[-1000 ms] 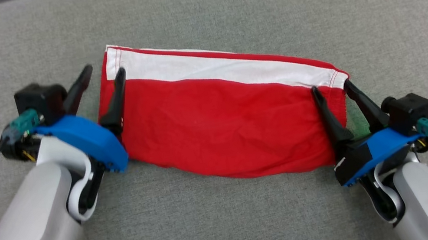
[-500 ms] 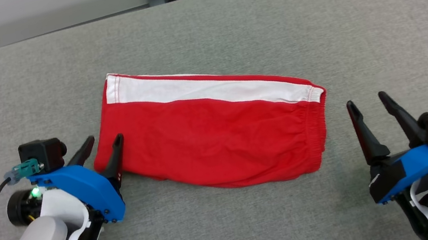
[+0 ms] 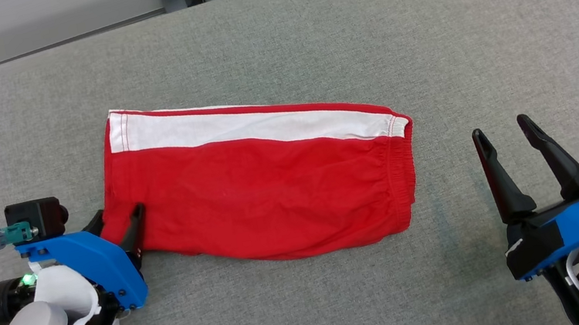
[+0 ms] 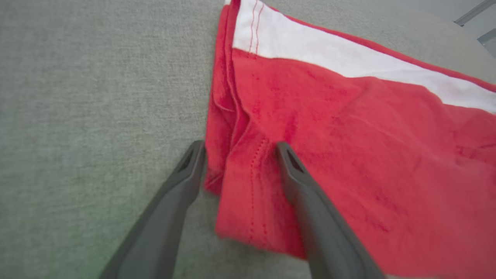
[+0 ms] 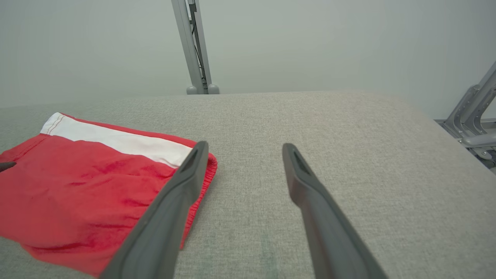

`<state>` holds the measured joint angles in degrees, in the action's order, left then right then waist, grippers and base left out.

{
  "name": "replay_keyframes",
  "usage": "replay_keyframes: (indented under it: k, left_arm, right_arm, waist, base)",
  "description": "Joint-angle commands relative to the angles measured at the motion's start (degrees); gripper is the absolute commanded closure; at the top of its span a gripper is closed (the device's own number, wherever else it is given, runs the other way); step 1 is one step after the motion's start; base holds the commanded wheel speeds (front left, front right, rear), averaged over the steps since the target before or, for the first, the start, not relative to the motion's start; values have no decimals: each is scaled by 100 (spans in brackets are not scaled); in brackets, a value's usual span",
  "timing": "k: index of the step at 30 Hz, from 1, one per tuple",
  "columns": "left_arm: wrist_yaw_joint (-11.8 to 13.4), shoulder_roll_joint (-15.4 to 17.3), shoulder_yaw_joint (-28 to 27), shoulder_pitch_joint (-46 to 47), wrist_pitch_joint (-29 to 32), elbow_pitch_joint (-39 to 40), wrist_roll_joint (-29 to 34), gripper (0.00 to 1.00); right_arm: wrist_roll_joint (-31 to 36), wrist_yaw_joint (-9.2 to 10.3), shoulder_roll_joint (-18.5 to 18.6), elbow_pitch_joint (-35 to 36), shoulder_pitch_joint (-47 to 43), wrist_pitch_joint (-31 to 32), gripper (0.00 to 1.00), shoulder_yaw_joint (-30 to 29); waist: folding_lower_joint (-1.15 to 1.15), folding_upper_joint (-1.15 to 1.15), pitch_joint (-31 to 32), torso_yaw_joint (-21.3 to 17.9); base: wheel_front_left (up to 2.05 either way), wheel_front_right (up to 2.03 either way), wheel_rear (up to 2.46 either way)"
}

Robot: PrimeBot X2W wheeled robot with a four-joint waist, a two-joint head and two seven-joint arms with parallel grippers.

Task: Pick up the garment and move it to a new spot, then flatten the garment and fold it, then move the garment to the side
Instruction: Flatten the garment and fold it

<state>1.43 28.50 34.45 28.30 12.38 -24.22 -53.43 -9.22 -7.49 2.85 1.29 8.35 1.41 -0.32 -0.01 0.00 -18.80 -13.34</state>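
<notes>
Garment (image 3: 265, 190) (red, white stripe) lay flat on grey mat (image 3: 303, 35). My left gripper (image 3: 118, 213) straddled its corner, jaws apart; right gripper (image 3: 499, 126) stood clear, likewise apart

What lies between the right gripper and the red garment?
Bare grey padded surface, in the head view; the right gripper stands apart from the garment.

My head camera looks steeply down on the grey padded surface (image 3: 265, 24). My left wrist camera sits close over the garment (image 4: 348, 174); my right wrist camera looks low across the surface from farther off, probably sharing the garment's near edge.
</notes>
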Motion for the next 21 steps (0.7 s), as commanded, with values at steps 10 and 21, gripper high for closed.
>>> replay_keyframes:
  k: [10,21]
  left_arm:
    - [-133,-271,81,-242,-334,167,-44,100]
    - [13,-454,-17,-1282,-966,699,-316,100]
  right_arm:
    - [56,-1,8,-35,-107,-53,0,15]
    - [172,-1,7,-215,-341,52,0,-164]
  waist:
    - [1,0,239,159]
    - [1,0,759,606]
  base:
    - [0,0,0]
    - [0,0,0]
